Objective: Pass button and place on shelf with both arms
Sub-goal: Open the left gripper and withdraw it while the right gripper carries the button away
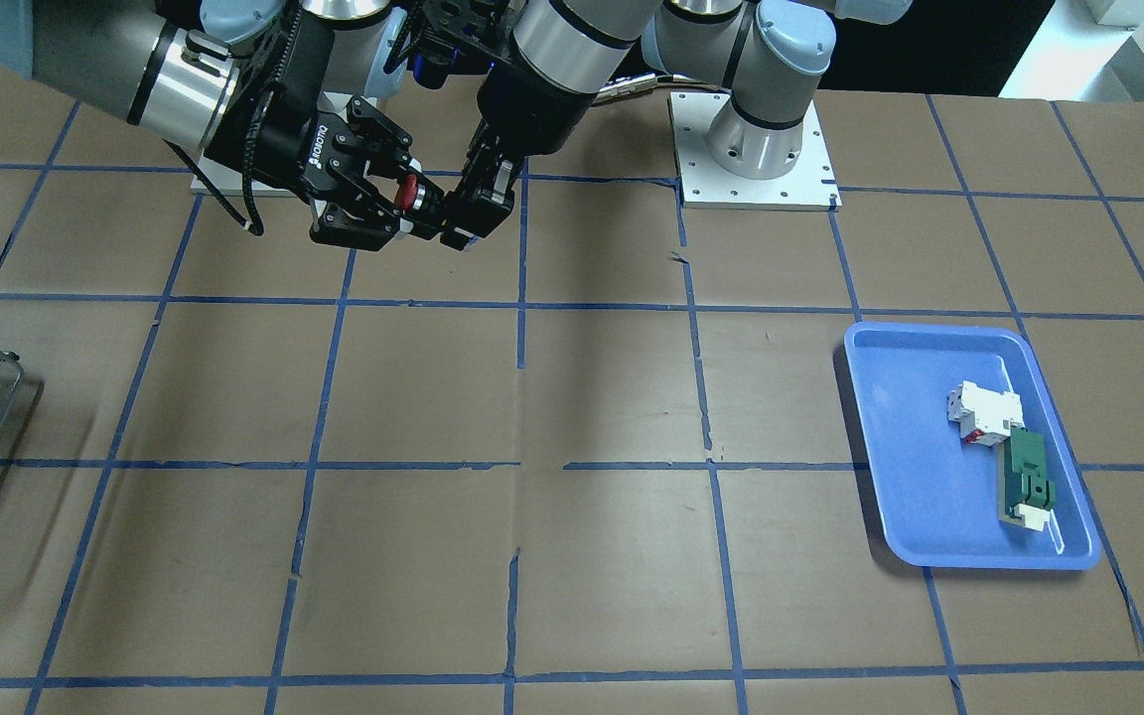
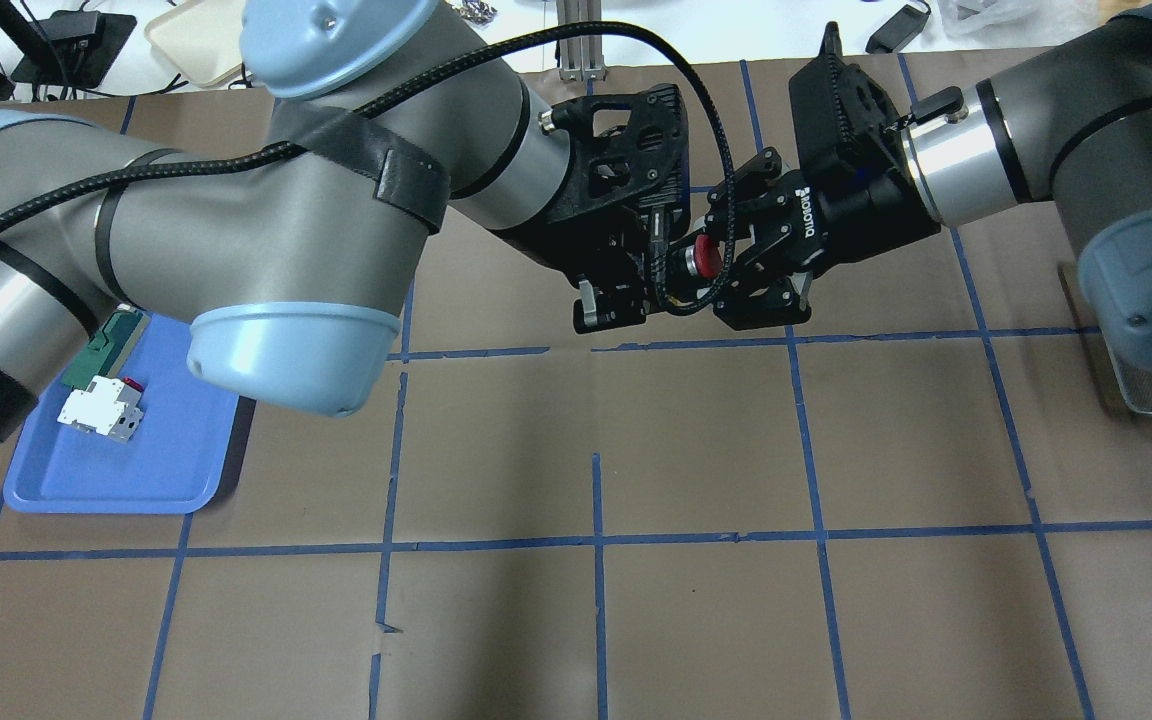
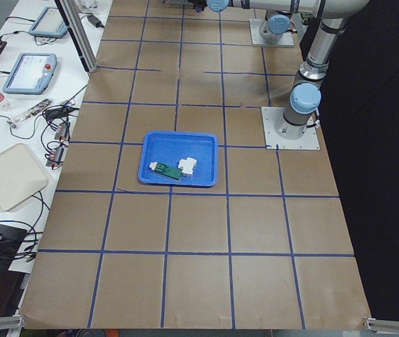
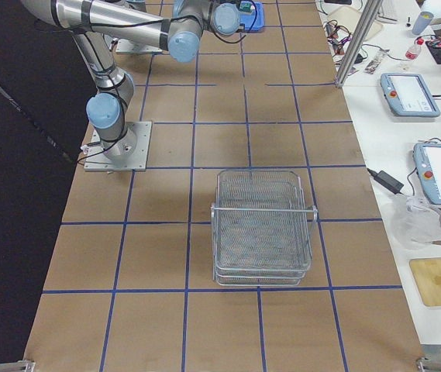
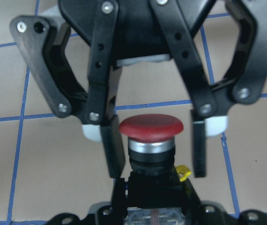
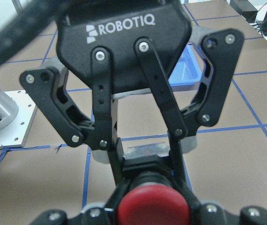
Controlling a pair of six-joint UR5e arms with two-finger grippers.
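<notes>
Push button with round red mushroom cap and black-and-silver body [image 5: 151, 127]: mid-air hand-over.
Left black two-finger gripper [image 6: 145, 164] is clamping the body. Right black two-finger gripper [image 5: 153, 154] is straddling the cap with its fingers spread and not touching, seemingly to take over. Silver wire-mesh shelf [image 4: 263, 208] is waiting well beyond the right gripper.

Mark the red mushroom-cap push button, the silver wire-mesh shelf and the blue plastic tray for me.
Red mushroom-cap push button [image 5: 151, 126]: left wrist view, red cap.
Silver wire-mesh shelf [image 4: 263, 173]: exterior right view, far rim.
Blue plastic tray [image 1: 915, 467]: front-facing view, bare floor.
</notes>
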